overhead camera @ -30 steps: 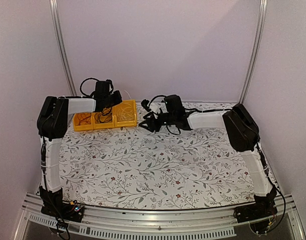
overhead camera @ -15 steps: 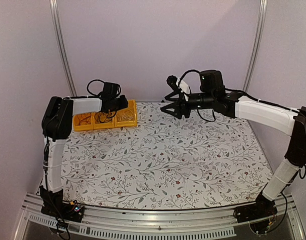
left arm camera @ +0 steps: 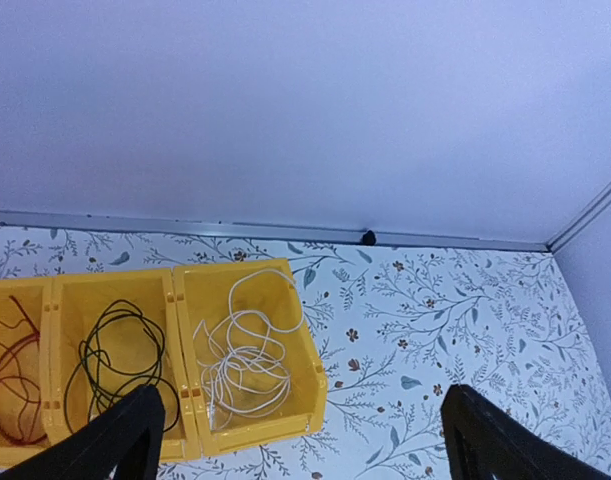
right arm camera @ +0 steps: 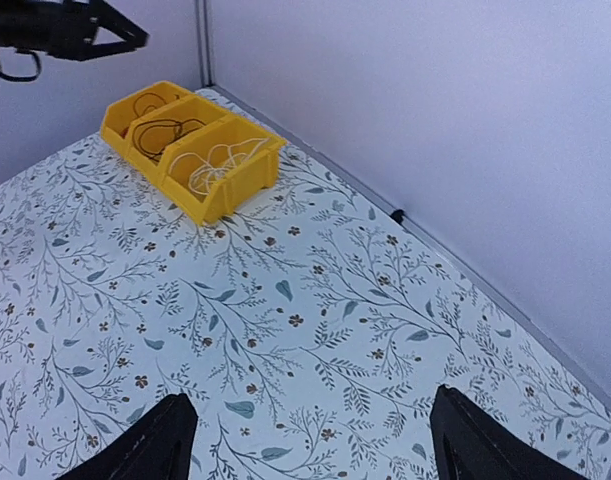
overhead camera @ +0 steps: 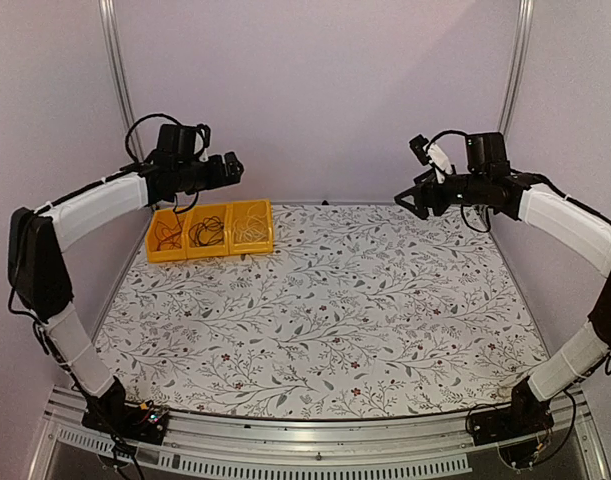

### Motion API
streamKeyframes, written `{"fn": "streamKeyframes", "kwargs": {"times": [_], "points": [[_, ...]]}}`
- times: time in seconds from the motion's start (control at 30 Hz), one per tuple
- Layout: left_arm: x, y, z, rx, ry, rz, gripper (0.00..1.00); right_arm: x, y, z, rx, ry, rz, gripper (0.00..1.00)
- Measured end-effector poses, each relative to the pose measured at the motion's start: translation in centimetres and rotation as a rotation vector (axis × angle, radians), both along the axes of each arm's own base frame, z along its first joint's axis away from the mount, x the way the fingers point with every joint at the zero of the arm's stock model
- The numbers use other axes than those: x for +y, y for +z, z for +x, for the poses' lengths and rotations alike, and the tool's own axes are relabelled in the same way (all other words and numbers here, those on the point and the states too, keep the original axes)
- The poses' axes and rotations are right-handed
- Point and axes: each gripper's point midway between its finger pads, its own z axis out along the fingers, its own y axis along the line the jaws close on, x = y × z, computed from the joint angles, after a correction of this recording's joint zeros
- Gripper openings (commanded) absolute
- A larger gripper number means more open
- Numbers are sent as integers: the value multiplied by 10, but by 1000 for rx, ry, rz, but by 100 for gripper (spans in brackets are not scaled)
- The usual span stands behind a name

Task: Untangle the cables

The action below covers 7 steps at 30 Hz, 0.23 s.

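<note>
Floral table [left arm camera: 435,310] | cables [left arm camera: 243,368] in yellow bins [left arm camera: 307,352] | left claw [left arm camera: 302,392], right claw [right arm camera: 312,397] spread

Three yellow bins [overhead camera: 211,250] on floral table [overhead camera: 335,320]

1. The top camera is looking down over the whole table [overhead camera: 325,330].
2. The left wrist camera is hanging near the yellow bins [left arm camera: 312,365], facing the far wall [left arm camera: 285,100].
3. The right wrist camera is seeing those bins from farther right.
</note>
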Motion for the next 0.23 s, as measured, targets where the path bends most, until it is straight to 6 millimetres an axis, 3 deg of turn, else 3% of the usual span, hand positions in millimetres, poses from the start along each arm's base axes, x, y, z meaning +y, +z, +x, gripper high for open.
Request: {"fn": "streamKeyframes", "kwargs": {"times": [0.07, 0.13, 0.23], "points": [[-1, 39, -19, -71, -32, 7, 100, -21, 0, 15, 19, -126, -14, 89], [-4, 64, -38, -125, -61, 22, 100, -34, 10, 29, 22, -235, -15, 89], [-17, 83, -69, -176, -114, 56, 100, -44, 37, 46, -23, -352, 17, 92]]}}
